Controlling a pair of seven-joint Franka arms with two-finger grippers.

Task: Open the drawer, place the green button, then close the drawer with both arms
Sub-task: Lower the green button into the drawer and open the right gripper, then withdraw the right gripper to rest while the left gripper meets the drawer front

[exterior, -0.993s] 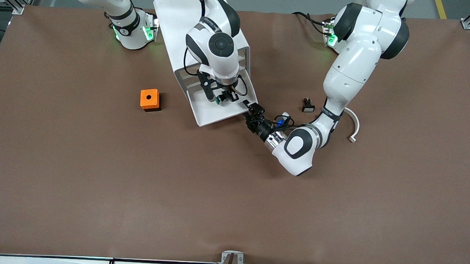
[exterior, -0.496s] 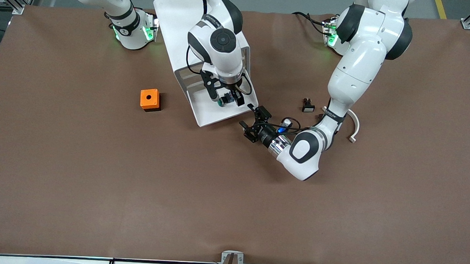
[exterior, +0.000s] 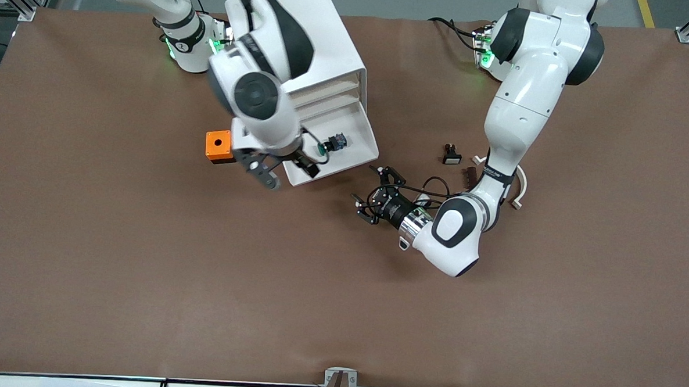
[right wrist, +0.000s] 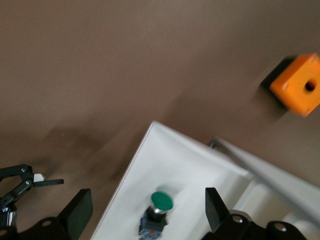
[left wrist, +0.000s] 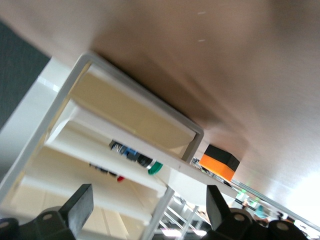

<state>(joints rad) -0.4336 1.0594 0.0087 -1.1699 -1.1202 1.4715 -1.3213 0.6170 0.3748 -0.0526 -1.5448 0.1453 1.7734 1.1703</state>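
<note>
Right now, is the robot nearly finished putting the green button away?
Nearly. The drawer is pulled open and the green button lies inside, let go. The right claw is open above the drawer's front corner; the left claw is open over the table. Only closing the drawer remains.

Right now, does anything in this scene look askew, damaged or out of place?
Little does. The cabinet sits skewed to the table's edges. The green button lies on its side in the pulled-out drawer. The left gripper and right gripper are both open, holding nothing.

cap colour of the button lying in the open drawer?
Green; the button shows it best in the right wrist view.
</note>
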